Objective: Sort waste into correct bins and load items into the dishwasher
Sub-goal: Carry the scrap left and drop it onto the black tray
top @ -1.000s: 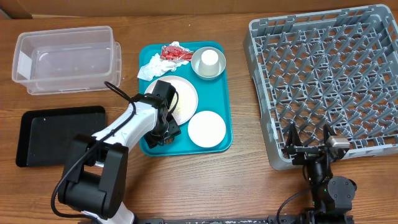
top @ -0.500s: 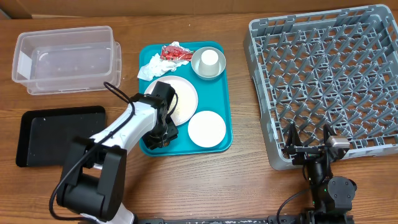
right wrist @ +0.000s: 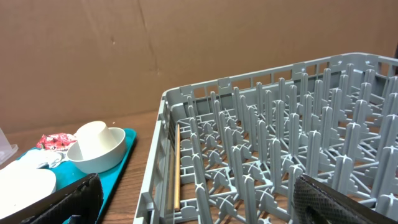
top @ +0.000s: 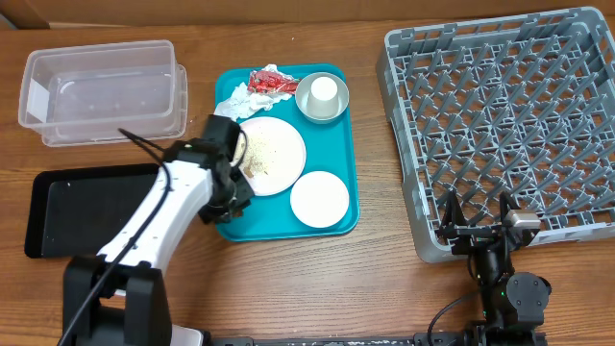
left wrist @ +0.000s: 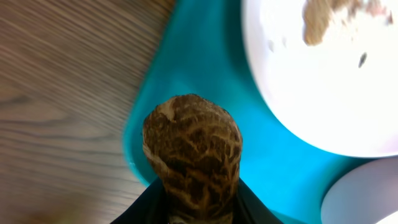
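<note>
Far left: clear tub (top: 101,91) in the upper left of the frame, black tray (top: 91,207) below it. Both sit on the wooden surface (top: 384,288), long sides running left to right.

Next: left arm (top: 163,216) reaches to the lower left edge of the teal tray (top: 332,149). Left jaws are narrow, closed on the brown food piece (left wrist: 191,149). In the wrist view it stands upright between them, over the tray's left edge. We judge a bin comes next. Both bins lie left of the jaws, the black tray nearer, the tub up and left. This arm is by far the nearer one.

Centre: large plate (top: 279,159) with pale crumbs (top: 258,154), smaller plate (top: 319,199) at its lower right. Along the tray's top are the napkin (top: 233,99), the red wrapper (top: 272,82) and the bowl (top: 306,104) holding the cup (top: 325,90).

Right: dish rack (top: 509,125), no plate, bowl or cup loaded yet. Right arm (top: 500,279) sits at the rack's lower edge, right jaws spread wide, holding nothing.
</note>
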